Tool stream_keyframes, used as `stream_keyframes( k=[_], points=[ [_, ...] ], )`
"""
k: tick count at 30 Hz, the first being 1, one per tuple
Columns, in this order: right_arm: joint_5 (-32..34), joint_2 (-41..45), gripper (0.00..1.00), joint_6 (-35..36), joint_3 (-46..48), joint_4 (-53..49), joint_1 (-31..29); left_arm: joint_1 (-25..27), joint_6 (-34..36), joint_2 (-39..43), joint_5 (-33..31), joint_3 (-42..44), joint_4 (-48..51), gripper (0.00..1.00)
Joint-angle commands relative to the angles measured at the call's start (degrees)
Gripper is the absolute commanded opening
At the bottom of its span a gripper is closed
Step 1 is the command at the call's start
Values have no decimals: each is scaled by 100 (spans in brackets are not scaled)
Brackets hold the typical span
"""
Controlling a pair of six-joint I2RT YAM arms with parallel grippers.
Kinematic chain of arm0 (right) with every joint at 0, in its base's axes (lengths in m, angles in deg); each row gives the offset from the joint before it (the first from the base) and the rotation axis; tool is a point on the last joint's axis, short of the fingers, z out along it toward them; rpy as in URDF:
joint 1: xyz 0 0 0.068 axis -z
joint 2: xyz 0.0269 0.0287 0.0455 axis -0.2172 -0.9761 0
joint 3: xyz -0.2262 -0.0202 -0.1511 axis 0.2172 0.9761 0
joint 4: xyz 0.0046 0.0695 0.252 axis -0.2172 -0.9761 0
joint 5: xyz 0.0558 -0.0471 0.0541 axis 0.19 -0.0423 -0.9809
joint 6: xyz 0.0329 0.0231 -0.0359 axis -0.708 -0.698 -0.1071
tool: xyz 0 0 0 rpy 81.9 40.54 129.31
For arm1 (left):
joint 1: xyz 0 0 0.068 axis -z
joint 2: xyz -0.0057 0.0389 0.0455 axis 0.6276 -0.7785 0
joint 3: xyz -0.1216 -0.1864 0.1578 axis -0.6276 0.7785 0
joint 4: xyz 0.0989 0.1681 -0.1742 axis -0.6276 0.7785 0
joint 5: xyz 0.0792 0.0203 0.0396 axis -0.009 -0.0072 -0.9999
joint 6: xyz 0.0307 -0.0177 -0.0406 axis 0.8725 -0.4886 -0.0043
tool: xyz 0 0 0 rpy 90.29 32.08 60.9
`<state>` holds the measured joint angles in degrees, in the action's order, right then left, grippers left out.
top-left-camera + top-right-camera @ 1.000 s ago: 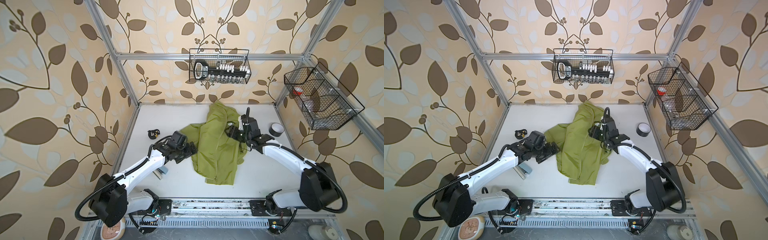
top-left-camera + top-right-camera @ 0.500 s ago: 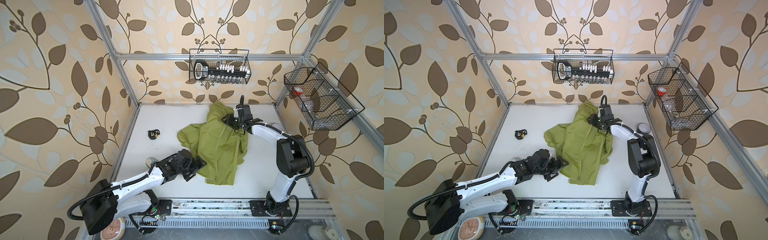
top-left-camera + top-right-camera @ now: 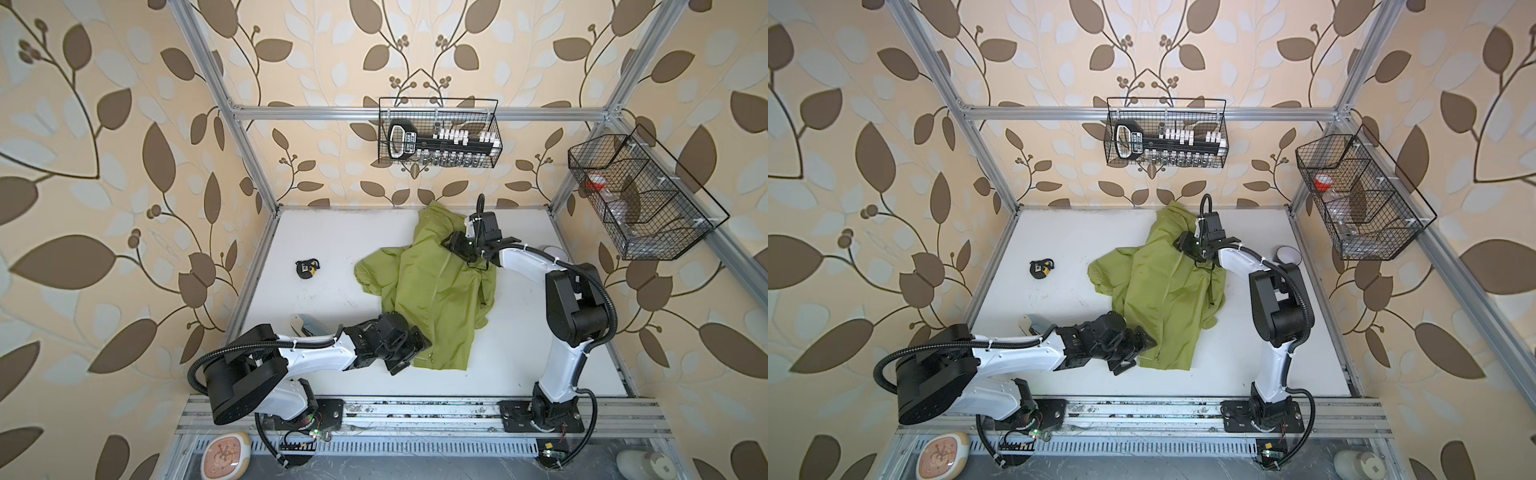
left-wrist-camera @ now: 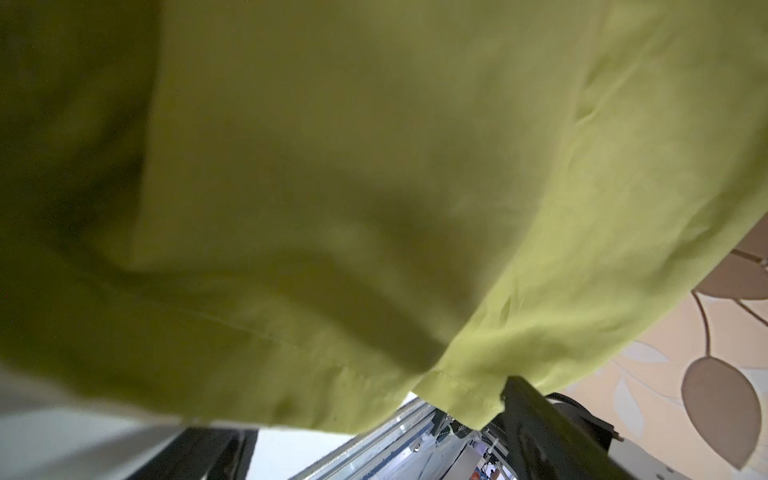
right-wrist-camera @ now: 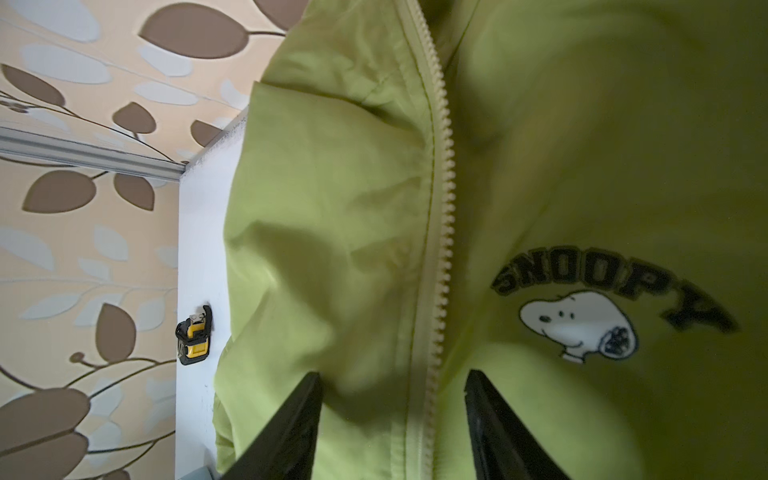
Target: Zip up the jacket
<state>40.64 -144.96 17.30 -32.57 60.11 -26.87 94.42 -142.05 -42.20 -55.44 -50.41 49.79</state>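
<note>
A: Item 1, lime-green Snoopy jacket (image 3: 436, 291): frame centre on desk (image 3: 332, 241), chest zipper (image 5: 440, 208) teeth exposed.
B: Changes?
A: 2: left hand (image 3: 413, 352), spread, dropped to lower hem; right hand (image 5: 392, 374), spread, lowered to straddle zipper. Zipping seemingly not begun.

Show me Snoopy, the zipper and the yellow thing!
Snoopy (image 5: 569, 320): right wrist view, white face.
zipper (image 5: 445, 199): right wrist view, pale teeth.
yellow thing (image 5: 196, 340): right wrist view, yellow middle.

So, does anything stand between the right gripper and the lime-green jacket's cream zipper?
Nothing visible does. The right gripper is right at the lime-green thin-fabric jacket, open jaws either side of its cream zipper; the small black-and-yellow gadget lies apart on the white table.
</note>
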Motion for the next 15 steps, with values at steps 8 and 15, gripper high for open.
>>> stream_keyframes(
  k=[8, 15],
  points=[
    [-325, -270, 44, -106, -419, 246, 17, -124, 477, 445, -1044, -185, 843, 42],
    [-496, -197, 25, -235, -465, 410, 8, -375, 654, 917, -1161, -69, 1319, 14]
  ],
)
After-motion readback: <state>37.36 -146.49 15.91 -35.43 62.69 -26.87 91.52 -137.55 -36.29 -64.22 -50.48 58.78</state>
